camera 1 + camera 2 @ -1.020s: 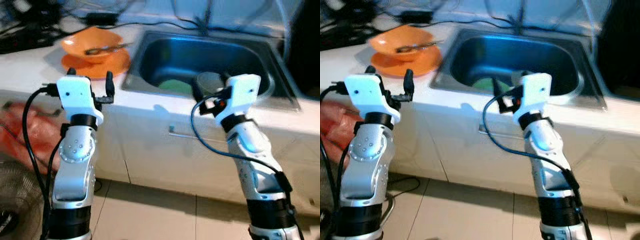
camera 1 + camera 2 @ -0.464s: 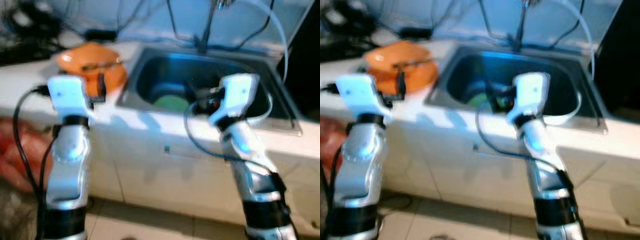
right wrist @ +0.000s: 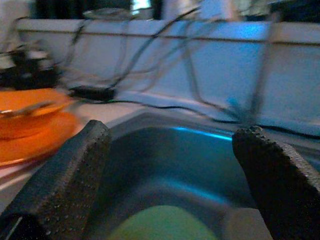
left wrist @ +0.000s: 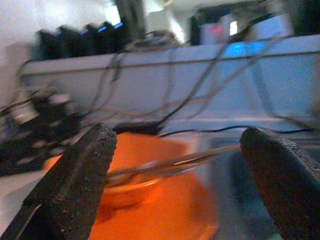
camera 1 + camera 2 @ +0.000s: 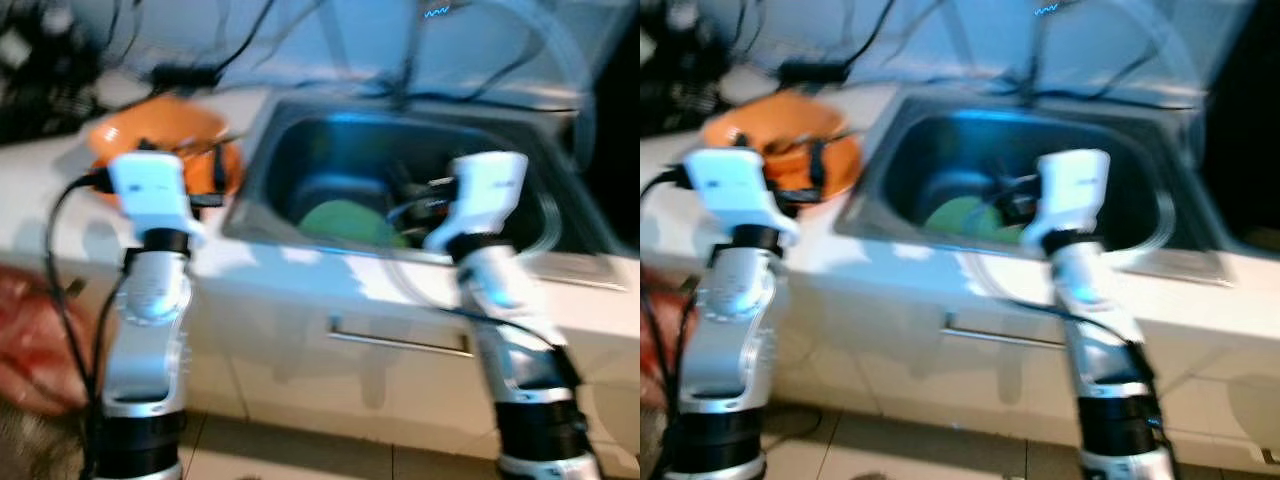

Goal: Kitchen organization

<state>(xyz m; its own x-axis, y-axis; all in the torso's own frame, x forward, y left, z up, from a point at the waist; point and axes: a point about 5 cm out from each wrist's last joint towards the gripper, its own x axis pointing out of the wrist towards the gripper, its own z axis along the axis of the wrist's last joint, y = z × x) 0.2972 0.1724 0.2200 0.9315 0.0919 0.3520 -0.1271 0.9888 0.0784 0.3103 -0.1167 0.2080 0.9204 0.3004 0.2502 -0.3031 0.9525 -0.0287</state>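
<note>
My left gripper (image 4: pixel 175 185) hangs spread wide, lined up on the orange plastic bowl (image 4: pixel 132 162) stacked on its plate at the bench's left end. My right gripper (image 3: pixel 172 182), equally open and empty, faces the steel sink (image 5: pixel 300 150) holding a green plate (image 5: pixel 345 220).

We see room to reach down into the sink (image 5: pixel 300 150) beside the green plate (image 5: pixel 348 220), and the orange bowl (image 5: pixel 150 140) and black wires (image 4: pixel 200 95) leave the front of the counter (image 5: pixel 40 190) mostly clear.
</note>
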